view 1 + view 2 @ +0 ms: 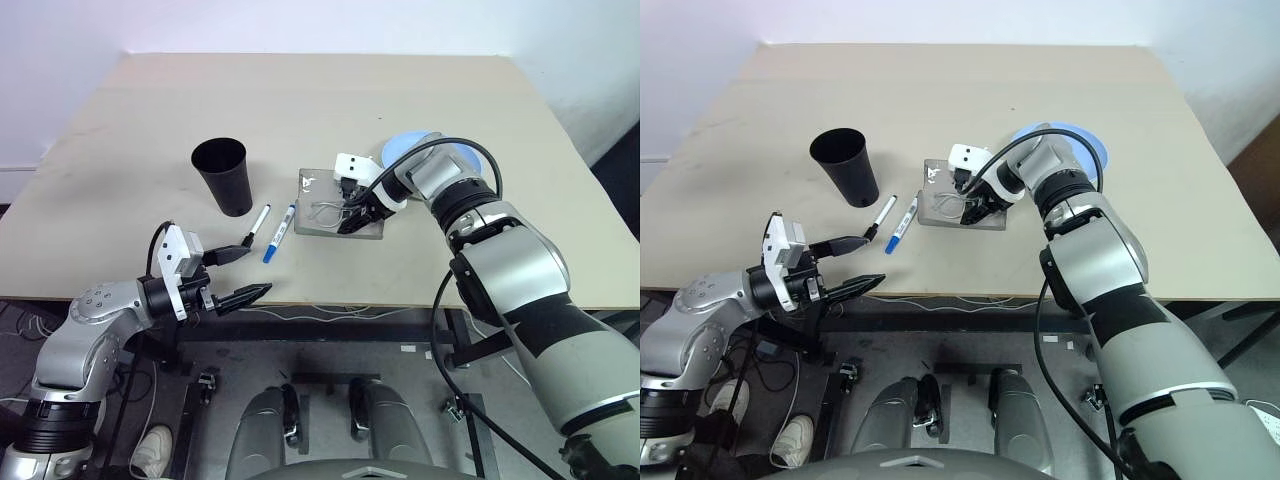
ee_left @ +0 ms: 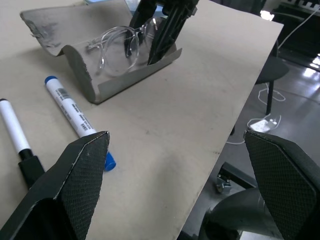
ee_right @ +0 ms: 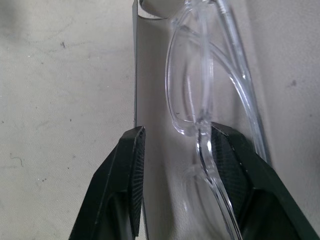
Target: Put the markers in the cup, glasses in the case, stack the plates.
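The clear glasses [image 2: 117, 47] lie inside the open grey case [image 1: 365, 230] at mid-table. My right gripper [image 3: 177, 131] reaches down into the case, open, with its fingers on either side of the glasses' bridge, which rests against one finger [image 3: 227, 155]. Left of the case lie two markers side by side, one with a black cap [image 1: 258, 224] and one with a blue cap [image 1: 279, 233]. The black cup [image 1: 222, 175] stands upright further left. A light blue plate [image 1: 1085, 135] lies behind my right wrist, partly hidden. My left gripper [image 1: 259, 264] hovers open at the table's near edge.
The table's near edge [image 1: 330, 303] runs just beyond my left gripper, with cables and floor below it. Bare tabletop stretches behind the cup and along the far side [image 1: 300, 90].
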